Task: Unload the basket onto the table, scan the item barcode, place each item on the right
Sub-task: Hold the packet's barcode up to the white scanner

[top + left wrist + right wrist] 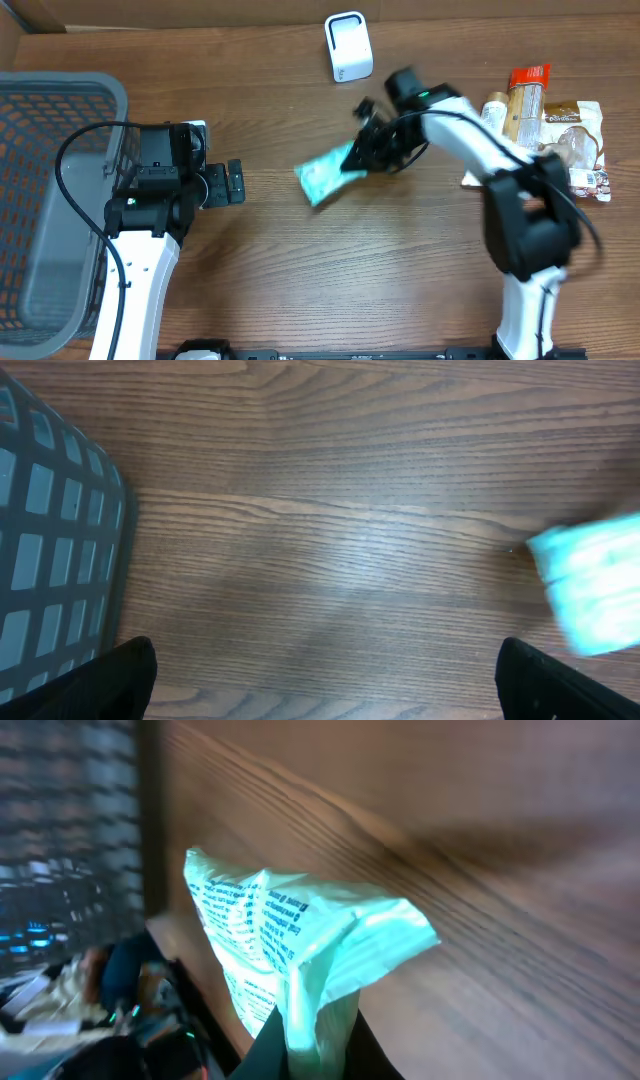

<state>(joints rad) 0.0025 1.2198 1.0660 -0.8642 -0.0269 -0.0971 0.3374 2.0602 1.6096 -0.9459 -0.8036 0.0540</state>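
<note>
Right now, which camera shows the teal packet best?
Right wrist: the packet is close up, its print visible. Overhead shows it small, held in the right gripper; left wrist catches only a blurred edge.

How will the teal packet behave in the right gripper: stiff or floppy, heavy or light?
Probably floppy: the teal packet creases and folds where the right gripper pinches it. Likely light, since a pinch at one edge seems enough to hold it. Its glossy film may be slippery, so it could slide out.

Blue print on the teal packet [290, 950] is unreadable
</note>
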